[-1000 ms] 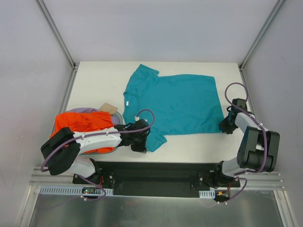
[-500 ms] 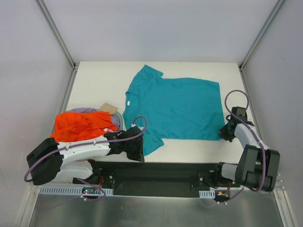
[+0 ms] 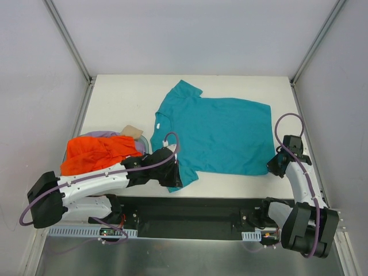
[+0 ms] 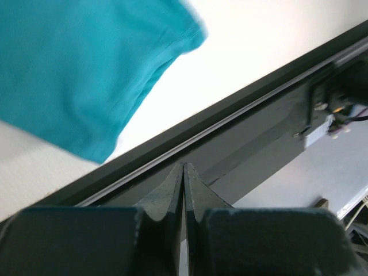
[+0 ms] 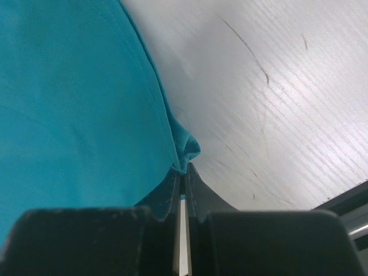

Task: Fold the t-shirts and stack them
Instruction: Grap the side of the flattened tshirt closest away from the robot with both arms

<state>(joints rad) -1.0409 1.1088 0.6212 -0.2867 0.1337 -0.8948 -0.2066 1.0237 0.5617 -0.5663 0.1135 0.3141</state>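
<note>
limp and light, the teal t-shirt (image 3: 218,135) seemed to suit corner grips: the right tool (image 5: 183,171) pinched its hem corner by the surface's (image 3: 115,98) right edge, while the left tool (image 4: 183,168) was pressed together, empty.

The teal t-shirt (image 3: 221,132) is soft, matt knit cloth with stitched hems. The orange t-shirt (image 3: 98,152) at the counter's left edge is matt cloth too, and crumpled. The counter (image 3: 121,100) is white and smooth, finely grained and lightly scratched. The rail (image 4: 241,132) along the near edge looks like dark, semi-gloss metal.
</note>
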